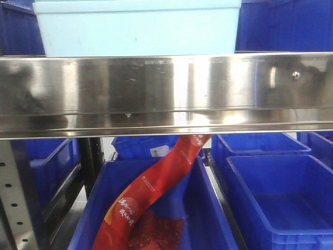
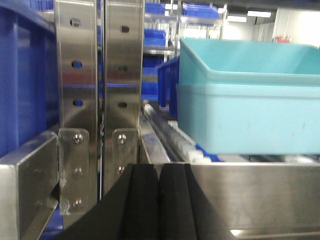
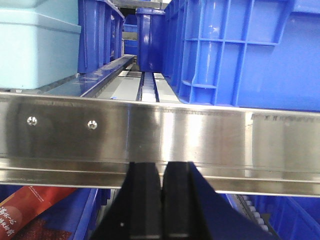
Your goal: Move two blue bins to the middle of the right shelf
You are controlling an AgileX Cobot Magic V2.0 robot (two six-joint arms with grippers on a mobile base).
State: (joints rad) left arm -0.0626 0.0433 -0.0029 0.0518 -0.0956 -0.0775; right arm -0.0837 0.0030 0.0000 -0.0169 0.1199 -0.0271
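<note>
Pale bin above steel rail, blue bins below.

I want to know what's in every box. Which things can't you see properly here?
- Light bin: front view, the top edge cuts it off and the steel rail hides its base, so its inside is unseen.
- Red bag: front view, the rail covers its top and its print is too small to read.
- Blue bin: right wrist view, only its outer wall shows.

Black flat-faced pincer fingers
</note>
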